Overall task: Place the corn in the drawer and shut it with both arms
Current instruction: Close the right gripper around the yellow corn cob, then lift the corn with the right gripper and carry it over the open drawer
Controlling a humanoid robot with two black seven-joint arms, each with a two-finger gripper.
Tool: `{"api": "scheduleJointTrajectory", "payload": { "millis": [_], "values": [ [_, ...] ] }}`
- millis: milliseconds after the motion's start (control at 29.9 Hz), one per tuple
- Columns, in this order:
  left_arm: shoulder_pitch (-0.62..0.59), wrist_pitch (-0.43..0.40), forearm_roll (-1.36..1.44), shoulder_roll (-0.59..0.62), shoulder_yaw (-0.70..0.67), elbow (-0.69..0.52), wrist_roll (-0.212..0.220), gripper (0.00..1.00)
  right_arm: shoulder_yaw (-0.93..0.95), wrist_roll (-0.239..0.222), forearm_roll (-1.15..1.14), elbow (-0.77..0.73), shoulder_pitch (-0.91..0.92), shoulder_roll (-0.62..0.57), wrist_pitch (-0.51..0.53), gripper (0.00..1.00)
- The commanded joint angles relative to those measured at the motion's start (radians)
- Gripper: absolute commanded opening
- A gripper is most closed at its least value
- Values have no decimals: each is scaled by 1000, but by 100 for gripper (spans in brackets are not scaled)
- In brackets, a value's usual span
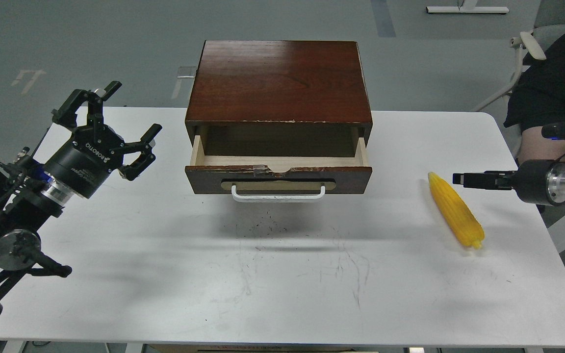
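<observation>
The corn lies on the white table at the right, tip pointing toward the back left. The drawer of the dark wood cabinet stands pulled open, pale wood inside and empty, its white bar handle facing me. My left gripper is open and empty, held above the table left of the drawer. My right gripper comes in from the right slanting steeply down, seen edge-on as a thin dark shape just right of the corn's far end. Its fingers cannot be told apart.
A person in dark clothes sits by a chair past the table's right back corner. The cabinet stands at the table's back middle. Bare scuffed tabletop lies in front of the drawer.
</observation>
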Motion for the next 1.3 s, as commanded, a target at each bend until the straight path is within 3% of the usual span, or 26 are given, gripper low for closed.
{"api": "scheduleJointTrajectory", "payload": {
  "millis": [0, 401, 602, 702, 802, 1036, 1103, 1270],
  "values": [
    [2, 0, 0, 0, -1, 0, 0, 100, -29, 0, -2, -18, -2, 42, -21, 100],
    [2, 0, 0, -3, 0, 0, 0, 100, -121, 0, -3, -56, -18, 88, -55, 98],
    [2, 0, 0, -3, 0, 0, 0, 100, -144, 0, -3, -67, -21, 88, -64, 90],
    [2, 0, 0, -3, -1, 0, 0, 100, -152, 0, -3, -66, -25, 88, -64, 73],
    [2, 0, 0, -3, -1, 0, 0, 100, -153, 0, -2, -64, -28, 88, -64, 67],
    [2, 0, 0, -3, -3, 0, 0, 100, -150, 0, 0, -49, -16, 82, -64, 9],
    [2, 0, 0, -3, -5, 0, 0, 100, -141, 0, 3, -38, -7, 79, -67, 5],
    [2, 0, 0, -3, -6, 0, 0, 100, -93, 0, 17, 13, 90, 50, -70, 5]
  ]
}}
